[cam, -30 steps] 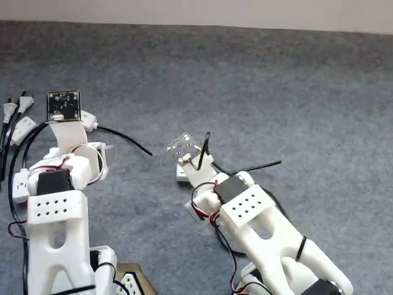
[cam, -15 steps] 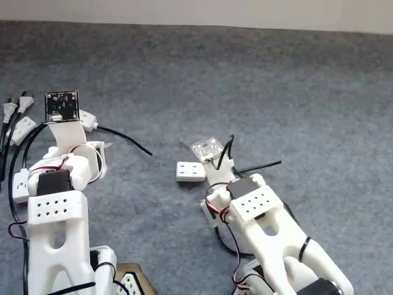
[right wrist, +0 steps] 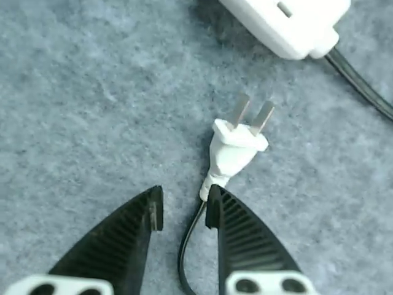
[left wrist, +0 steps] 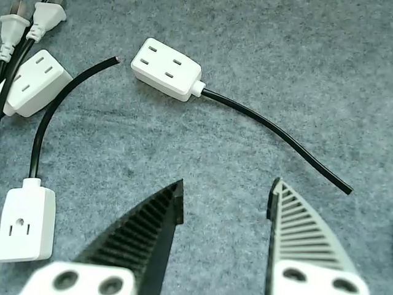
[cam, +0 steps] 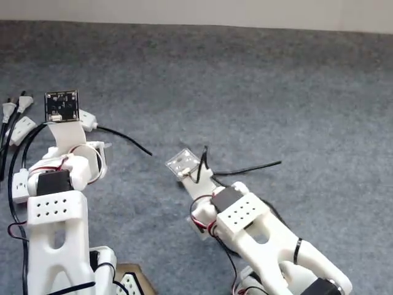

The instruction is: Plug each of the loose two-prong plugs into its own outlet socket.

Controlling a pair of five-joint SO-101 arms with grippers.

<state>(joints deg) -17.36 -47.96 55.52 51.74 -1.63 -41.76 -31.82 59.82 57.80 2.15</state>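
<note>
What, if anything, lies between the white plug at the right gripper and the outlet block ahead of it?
Nothing visible. Only bare carpet separates the prongs of the two-prong plug from the white outlet block. The open right gripper sits just behind the plug.

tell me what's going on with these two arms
It's a plug-in job on grey carpet. The right hand is open just behind a loose two-prong plug whose prongs point toward a white socket. The left hand hangs open by another corded socket. Neither holds anything.
</note>
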